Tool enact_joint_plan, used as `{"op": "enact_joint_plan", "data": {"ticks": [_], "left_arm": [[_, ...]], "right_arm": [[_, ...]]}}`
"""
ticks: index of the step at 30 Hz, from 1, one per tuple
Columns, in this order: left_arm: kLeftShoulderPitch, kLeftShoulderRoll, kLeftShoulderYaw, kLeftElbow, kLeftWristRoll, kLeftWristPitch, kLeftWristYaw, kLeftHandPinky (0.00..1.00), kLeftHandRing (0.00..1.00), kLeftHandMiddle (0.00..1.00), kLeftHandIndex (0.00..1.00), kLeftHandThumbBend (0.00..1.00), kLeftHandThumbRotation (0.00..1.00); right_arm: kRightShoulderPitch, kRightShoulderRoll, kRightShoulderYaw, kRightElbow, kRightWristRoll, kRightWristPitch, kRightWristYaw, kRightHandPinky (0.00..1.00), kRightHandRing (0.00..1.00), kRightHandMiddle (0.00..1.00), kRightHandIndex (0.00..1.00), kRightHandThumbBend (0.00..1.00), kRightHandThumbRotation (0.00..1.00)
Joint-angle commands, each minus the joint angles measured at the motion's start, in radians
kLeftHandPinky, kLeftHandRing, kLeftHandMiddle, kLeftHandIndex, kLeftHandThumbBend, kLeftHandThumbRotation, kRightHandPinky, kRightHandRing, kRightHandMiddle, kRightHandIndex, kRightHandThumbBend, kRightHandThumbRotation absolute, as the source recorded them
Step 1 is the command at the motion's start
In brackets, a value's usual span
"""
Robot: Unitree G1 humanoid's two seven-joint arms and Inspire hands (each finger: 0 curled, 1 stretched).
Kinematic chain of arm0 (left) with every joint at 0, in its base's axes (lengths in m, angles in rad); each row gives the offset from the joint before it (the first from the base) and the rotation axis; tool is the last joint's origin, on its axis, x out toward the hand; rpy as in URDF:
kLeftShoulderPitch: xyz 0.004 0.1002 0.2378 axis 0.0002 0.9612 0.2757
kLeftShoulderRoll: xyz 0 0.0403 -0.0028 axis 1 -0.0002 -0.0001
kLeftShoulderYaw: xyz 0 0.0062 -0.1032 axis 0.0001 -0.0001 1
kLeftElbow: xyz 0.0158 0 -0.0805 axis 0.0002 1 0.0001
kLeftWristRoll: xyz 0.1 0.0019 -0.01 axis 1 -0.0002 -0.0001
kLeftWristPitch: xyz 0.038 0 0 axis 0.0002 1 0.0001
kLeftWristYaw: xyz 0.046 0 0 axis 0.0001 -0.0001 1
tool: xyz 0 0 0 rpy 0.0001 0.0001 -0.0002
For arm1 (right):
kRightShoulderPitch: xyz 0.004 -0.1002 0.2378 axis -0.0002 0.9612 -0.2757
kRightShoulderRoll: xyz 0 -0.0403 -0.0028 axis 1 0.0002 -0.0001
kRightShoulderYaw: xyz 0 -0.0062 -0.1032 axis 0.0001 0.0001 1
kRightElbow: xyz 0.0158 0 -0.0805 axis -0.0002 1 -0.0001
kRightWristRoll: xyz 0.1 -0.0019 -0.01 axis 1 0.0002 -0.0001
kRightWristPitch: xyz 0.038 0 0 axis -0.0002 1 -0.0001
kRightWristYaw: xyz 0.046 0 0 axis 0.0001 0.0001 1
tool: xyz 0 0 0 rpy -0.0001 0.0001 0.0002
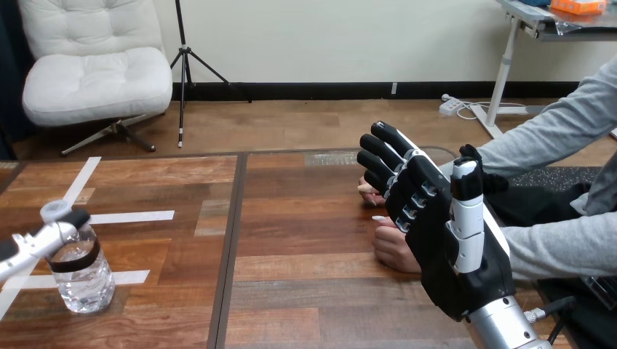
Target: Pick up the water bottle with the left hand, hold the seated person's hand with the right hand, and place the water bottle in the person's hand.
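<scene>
Wooden table (305, 291) planks are crossed by white tape strips (131, 217), and the water bottle (84, 273) is stood upright at the near left. The left hand (33, 243) is seen at its neck; whether it grips cannot be told. The right hand (451, 247) is raised, fingers straight and spread, before the person's hands (396, 251).

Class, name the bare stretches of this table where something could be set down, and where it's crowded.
Free: the table between the water bottle and the right hand, and the far strip beyond the bottle. Crowded: the right side, with the right hand before the person's hands, and the left edge, with the left hand at the bottle.
</scene>
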Motion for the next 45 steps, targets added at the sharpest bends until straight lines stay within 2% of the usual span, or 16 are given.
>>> {"op": "enact_joint_plan", "data": {"ticks": [1,4,9,13,21,28,39,45], "left_arm": [[-0.057,0.039,-0.037,0.052,0.017,-0.010,0.004,1.00,1.00,1.00,1.00,1.00,0.14],[-0.061,0.042,-0.045,0.066,0.005,-0.009,-0.003,1.00,1.00,1.00,1.00,1.00,0.14],[-0.073,0.036,-0.056,0.090,0.001,0.033,0.009,1.00,1.00,1.00,1.00,1.00,0.15],[-0.083,0.032,-0.064,0.117,-0.020,0.031,0.001,1.00,1.00,1.00,1.00,1.00,0.14],[-0.092,0.041,-0.084,0.165,0.007,0.024,0.029,1.00,1.00,1.00,1.00,1.00,0.14],[-0.099,0.054,-0.103,0.192,0.019,0.040,0.032,1.00,1.00,1.00,1.00,1.00,0.15],[-0.116,0.068,-0.122,0.239,0.045,0.068,0.050,0.95,1.00,1.00,1.00,1.00,0.23],[-0.125,0.069,-0.125,0.265,0.040,0.058,0.047,0.98,1.00,1.00,1.00,1.00,0.26]], "right_arm": [[-0.059,0.000,0.001,-0.033,0.007,-0.006,0.003,1.00,0.94,0.92,0.91,0.81,1.00],[-0.059,0.000,0.000,-0.032,0.004,-0.008,0.002,1.00,0.94,0.92,0.91,0.81,1.00],[-0.060,-0.003,0.000,-0.033,0.007,-0.003,0.003,1.00,0.94,0.92,0.91,0.81,1.00],[-0.061,-0.004,-0.001,-0.032,0.008,-0.003,0.004,1.00,0.94,0.92,0.91,0.82,1.00],[-0.062,-0.005,0.000,-0.032,0.010,-0.002,0.006,1.00,0.94,0.93,0.91,0.82,1.00],[-0.062,-0.005,0.001,-0.033,0.008,-0.002,0.005,1.00,0.94,0.93,0.91,0.82,1.00],[-0.064,-0.002,0.002,-0.030,0.007,-0.004,0.005,1.00,0.94,0.92,0.91,0.81,1.00],[-0.063,-0.004,0.003,-0.033,0.004,-0.004,0.004,1.00,0.94,0.92,0.91,0.81,1.00]]}}
